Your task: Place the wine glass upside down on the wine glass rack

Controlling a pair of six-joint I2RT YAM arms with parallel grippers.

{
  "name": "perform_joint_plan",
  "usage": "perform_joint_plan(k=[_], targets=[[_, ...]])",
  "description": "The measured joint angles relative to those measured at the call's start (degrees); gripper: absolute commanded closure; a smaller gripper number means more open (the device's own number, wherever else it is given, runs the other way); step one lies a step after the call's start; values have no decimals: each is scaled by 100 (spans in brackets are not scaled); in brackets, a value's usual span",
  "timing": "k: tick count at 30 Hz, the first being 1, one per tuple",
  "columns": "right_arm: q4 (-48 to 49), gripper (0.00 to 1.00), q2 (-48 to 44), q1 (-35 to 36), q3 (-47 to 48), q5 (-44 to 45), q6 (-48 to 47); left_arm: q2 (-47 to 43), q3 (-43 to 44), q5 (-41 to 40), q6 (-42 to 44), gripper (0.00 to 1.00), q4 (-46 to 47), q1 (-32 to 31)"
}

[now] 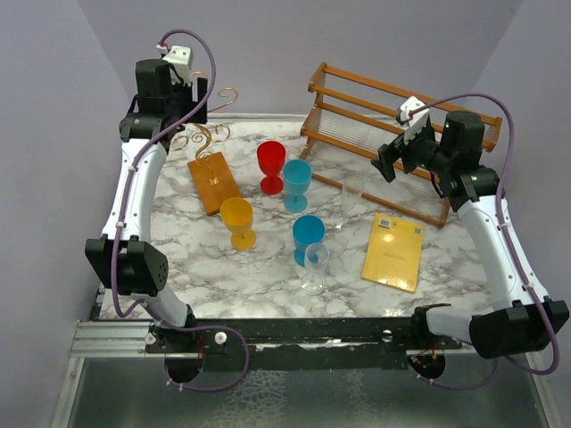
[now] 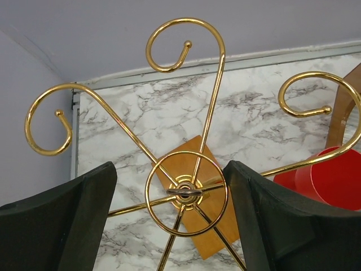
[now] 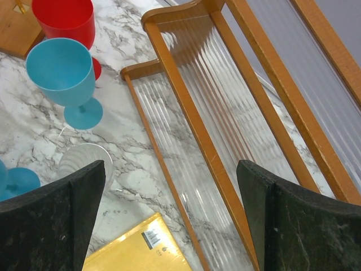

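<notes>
The wine glass rack [image 1: 211, 135] is thin gold wire with curled arms on a small orange-brown base [image 1: 214, 182], at the back left of the marble table. My left gripper [image 1: 198, 94] hovers just above it, open and empty. In the left wrist view the rack's centre ring [image 2: 186, 192] lies between the open fingers [image 2: 79, 220] of the left gripper [image 2: 169, 189]. A clear wine glass [image 1: 315, 267] stands upright near the front centre. My right gripper [image 1: 389, 160] is open and empty at the back right, and the wrist view shows this right gripper [image 3: 169, 186] over the slatted rack.
A large brown slatted rack [image 1: 393, 125] fills the back right. Red [image 1: 271, 164], light blue [image 1: 296, 183], yellow [image 1: 238, 221] and blue [image 1: 309, 237] goblets stand mid-table. A second clear glass [image 1: 353, 201] stands beside a yellow book [image 1: 393, 253].
</notes>
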Motion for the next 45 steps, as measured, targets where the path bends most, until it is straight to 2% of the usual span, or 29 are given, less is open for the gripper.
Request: perform_joint_plan(k=[9, 22, 34, 41, 45], targets=[[0, 0, 33, 0, 0, 0, -13, 310, 710, 546, 164, 10, -748, 229], [-4, 0, 101, 0, 0, 0, -20, 820, 1580, 1246, 509, 8, -1440, 372], [-4, 0, 118, 0, 0, 0, -44, 949, 1827, 1578, 656, 8, -2063, 369], [-7, 0, 173, 0, 0, 0, -66, 979, 1827, 1574, 837, 21, -2205, 372], [-13, 0, 203, 0, 0, -2, -66, 988, 1731, 1567, 866, 33, -2037, 372]])
